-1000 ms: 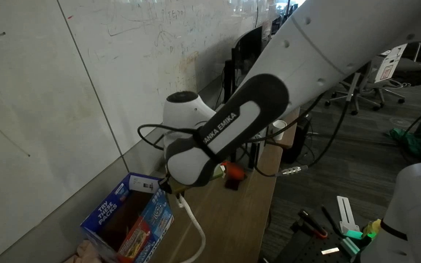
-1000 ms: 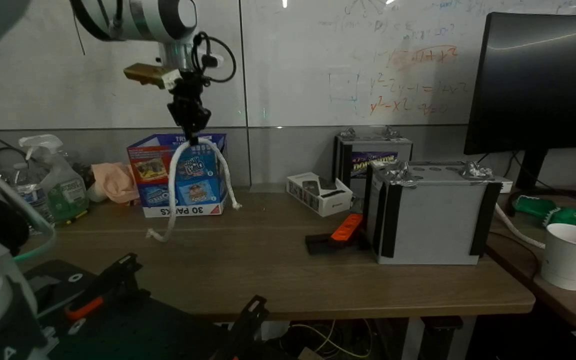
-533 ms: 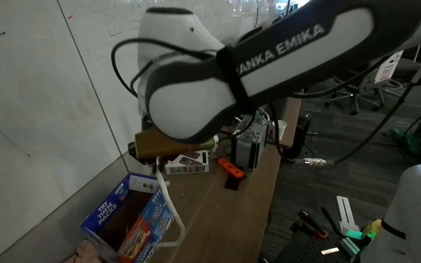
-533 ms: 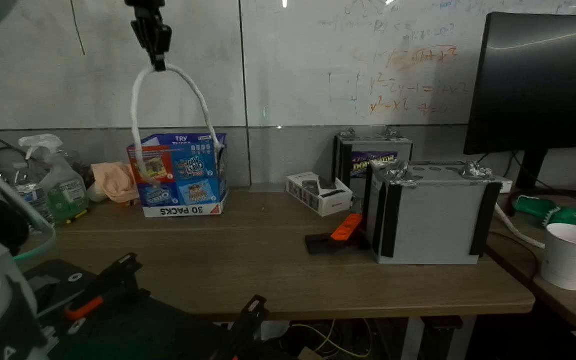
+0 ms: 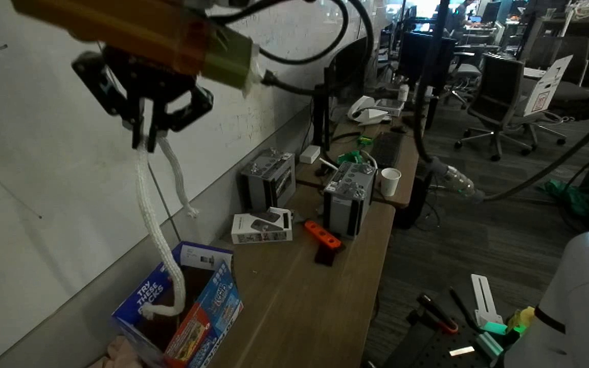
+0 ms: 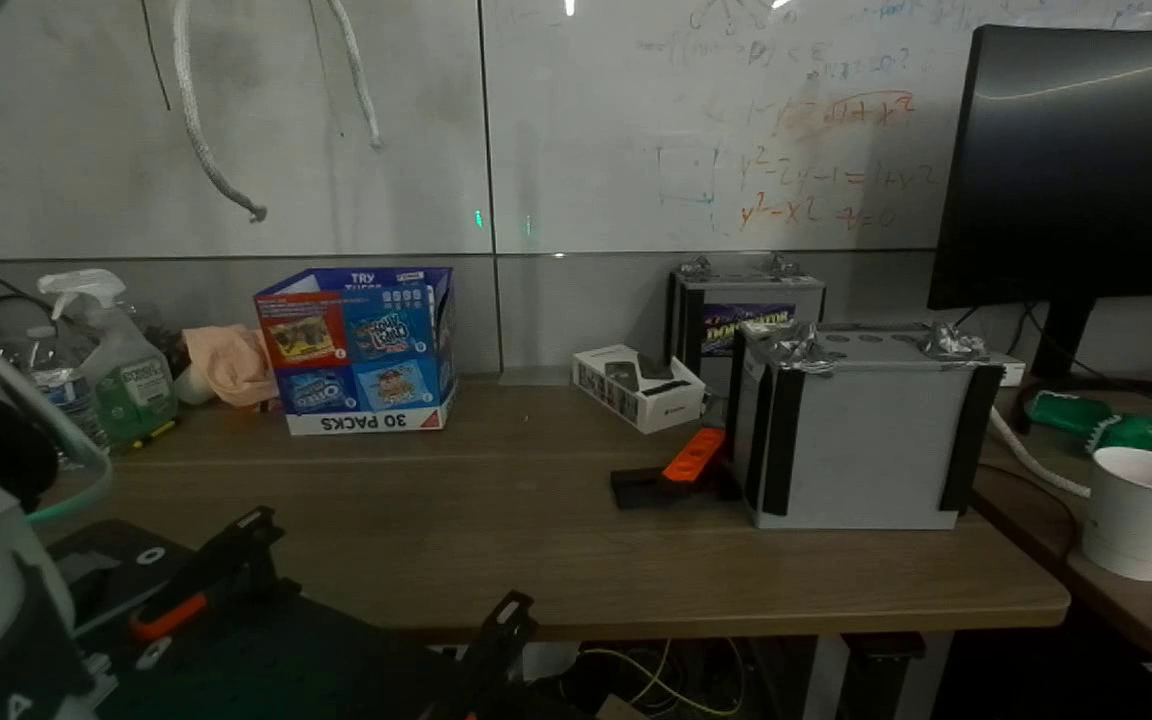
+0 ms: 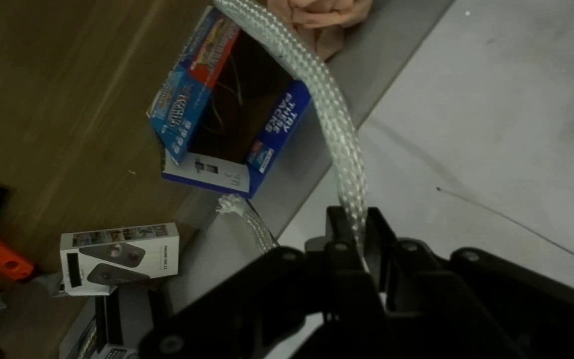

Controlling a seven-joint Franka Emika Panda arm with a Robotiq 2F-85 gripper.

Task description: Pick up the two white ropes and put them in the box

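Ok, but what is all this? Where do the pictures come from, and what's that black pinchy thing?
That's a robot arm, and its claw is the black pinchy thing. Two cameras stand away from the robot and watch the scene; a third rides on the arm, so there you peek past the claw. On the table are a colourful box, a white carton, an orange thing and two grey cases. The claw is shut on a white rope and holds it up high, both ends dangling. It isn't in the box yet.
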